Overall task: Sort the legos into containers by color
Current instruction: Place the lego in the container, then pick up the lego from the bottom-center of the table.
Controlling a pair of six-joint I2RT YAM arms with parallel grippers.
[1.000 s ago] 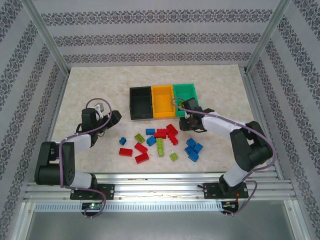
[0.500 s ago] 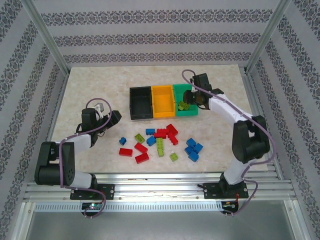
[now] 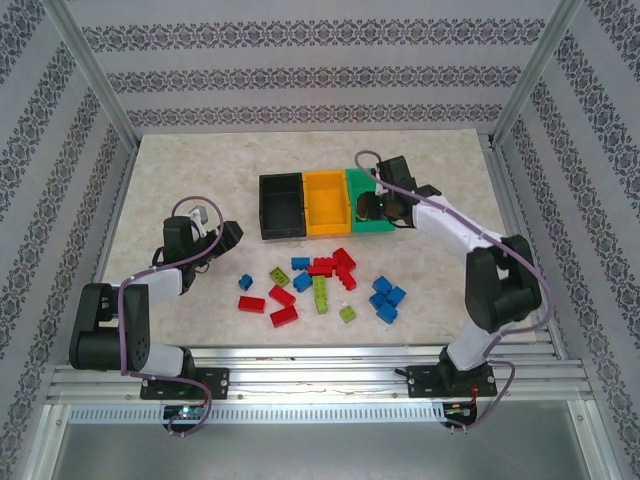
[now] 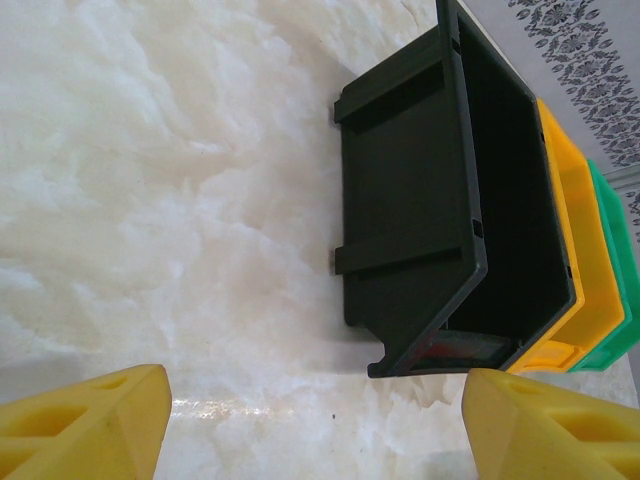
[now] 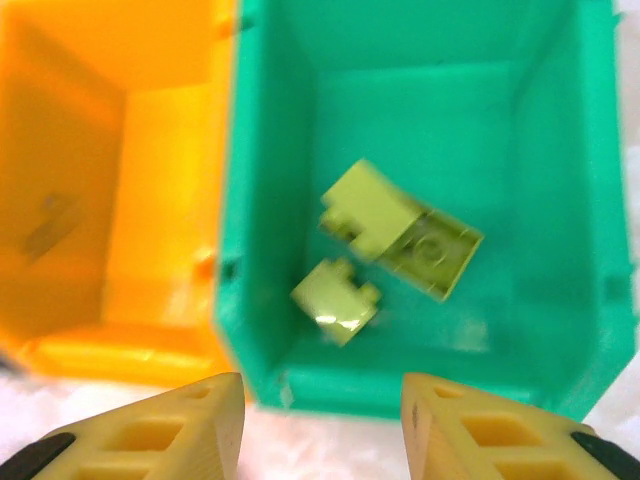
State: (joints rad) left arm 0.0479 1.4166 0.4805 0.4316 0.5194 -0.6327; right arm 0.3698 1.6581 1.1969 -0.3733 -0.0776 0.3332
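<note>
Three yellow-green bricks lie on the floor of the green bin point(image 5: 560, 200). Two sit near the middle and the third is just beside them, toward the near wall. The right wrist view is blurred, so it cannot be told whether they touch.

The green bin is the right-hand one in a row of three that stand side by side with walls touching. The orange-yellow bin point(image 3: 324, 203) is in the middle and the black bin point(image 3: 281, 205) is on the left.

The other legos are scattered loose on the tabletop point(image 3: 180, 170) in front of the bins. Red bricks point(image 3: 345, 262) cluster just below the orange-yellow bin, with more red ones point(image 3: 284, 316) further left and nearer the arms. Blue bricks point(image 3: 387, 297) form a tight group to the right, and single blue ones point(image 3: 245, 282) lie among the rest. More yellow-green bricks point(image 3: 321, 291) sit between the red and blue groups.

The right end effector point(image 5: 320, 420) hovers over the near edge of the green bin. Its yellow fingers point(image 5: 480, 435) are spread apart with nothing between them.

The left end effector point(image 4: 315, 420) hangs low over bare tabletop, well to the left of the black bin and facing it. Its fingers point(image 4: 90, 420) are spread wide and empty, apart from every brick.
</note>
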